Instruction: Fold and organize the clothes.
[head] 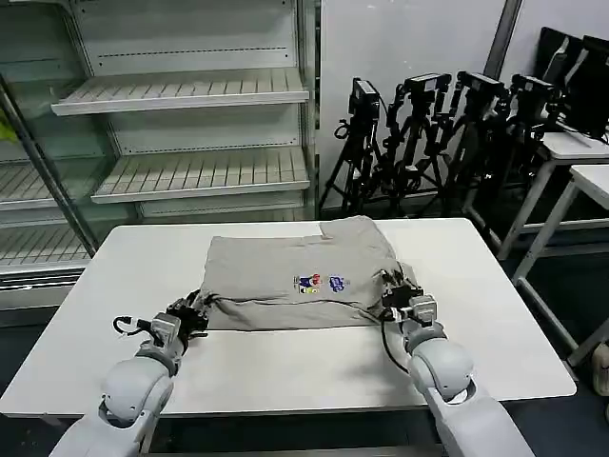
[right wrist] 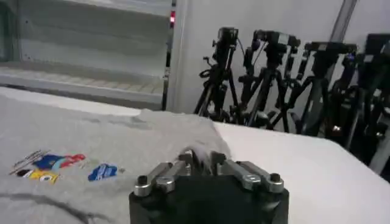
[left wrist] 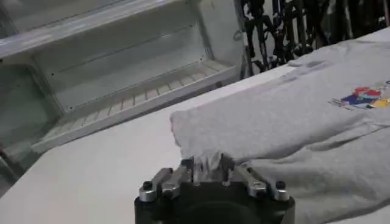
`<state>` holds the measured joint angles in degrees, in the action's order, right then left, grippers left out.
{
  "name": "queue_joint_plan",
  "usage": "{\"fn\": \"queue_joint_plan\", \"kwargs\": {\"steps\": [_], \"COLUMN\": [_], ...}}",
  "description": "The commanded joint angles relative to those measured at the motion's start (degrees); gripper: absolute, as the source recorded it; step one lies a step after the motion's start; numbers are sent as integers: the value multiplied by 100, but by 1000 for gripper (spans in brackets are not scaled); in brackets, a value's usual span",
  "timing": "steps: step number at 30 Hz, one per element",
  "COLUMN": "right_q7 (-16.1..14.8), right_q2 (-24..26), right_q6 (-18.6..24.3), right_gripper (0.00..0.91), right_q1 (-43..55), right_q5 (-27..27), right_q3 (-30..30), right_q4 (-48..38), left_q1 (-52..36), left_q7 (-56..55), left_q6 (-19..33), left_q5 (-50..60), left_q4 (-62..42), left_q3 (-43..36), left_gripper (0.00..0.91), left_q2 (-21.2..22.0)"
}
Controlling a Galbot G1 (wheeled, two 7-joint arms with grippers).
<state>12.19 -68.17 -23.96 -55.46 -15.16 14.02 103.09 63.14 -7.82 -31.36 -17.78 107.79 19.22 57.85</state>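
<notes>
The clothes are one light grey T-shirt (head: 295,276) lying partly folded on the white table (head: 285,367), its small blue, red and yellow print (head: 321,283) facing up. My left gripper (head: 198,307) is shut on the shirt's near left corner; in the left wrist view a tuft of grey fabric (left wrist: 207,163) sits pinched in the left gripper (left wrist: 207,167). My right gripper (head: 398,297) is shut on the near right corner, and the right wrist view shows cloth (right wrist: 194,155) bunched in the right gripper (right wrist: 195,161).
Empty white shelving (head: 181,143) stands behind the table on the left. Black camera tripods (head: 428,133) crowd the floor behind on the right, beside other white tables (head: 580,171). Bare tabletop lies between the shirt and the front edge.
</notes>
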Motion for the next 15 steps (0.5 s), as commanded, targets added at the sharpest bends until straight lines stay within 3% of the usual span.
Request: {"fn": "queue_joint_plan", "kwargs": {"steps": [1, 8, 14, 15], "right_q7": [11, -32, 23, 32], "right_q2": [-59, 22, -100, -123], "right_q6": [426, 168, -177, -206], "right_gripper": [907, 907, 907, 907], "right_q1": [-68, -1304, -1471, -1445], "right_q5": [177, 74, -140, -143], "right_q3": [-10, 494, 592, 570], "right_q4": [81, 1056, 1008, 891], "left_q1": [318, 986, 1022, 966], "left_q7": [-2, -54, -63, -65], "left_q6": [4, -11, -17, -25], "left_q5": [8, -218, -360, -376], "left_q4": [289, 569, 472, 413], "left_q3": [177, 577, 520, 488], "left_gripper": [907, 907, 907, 746], "left_q2": [-2, 82, 134, 141]}}
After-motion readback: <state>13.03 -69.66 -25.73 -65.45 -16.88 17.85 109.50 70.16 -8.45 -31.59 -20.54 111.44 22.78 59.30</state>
